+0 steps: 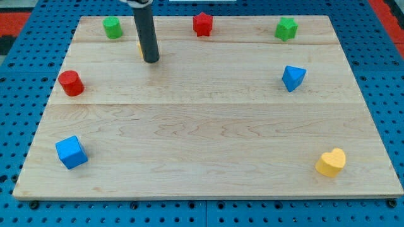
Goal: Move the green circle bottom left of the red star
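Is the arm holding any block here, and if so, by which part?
Nothing is held. My tip rests on the board, with the green circle up to its left and the red star to its upper right.

A: How is the board (208, 132) laid out, read as a clock face?

B: The red star (202, 24) is found at twelve, the green circle (112, 27) at eleven, the green star (286, 29) at one. The blue triangle (293, 77) is set at two, the yellow heart (331, 162) at four.

A: And the view's left?

B: The blue cube (71, 152) is placed at eight, the red circle (71, 83) at ten. My tip (150, 60) is seen at four o'clock from the green circle, apart from it. A yellow block (140, 48) is mostly hidden behind the rod (146, 31).
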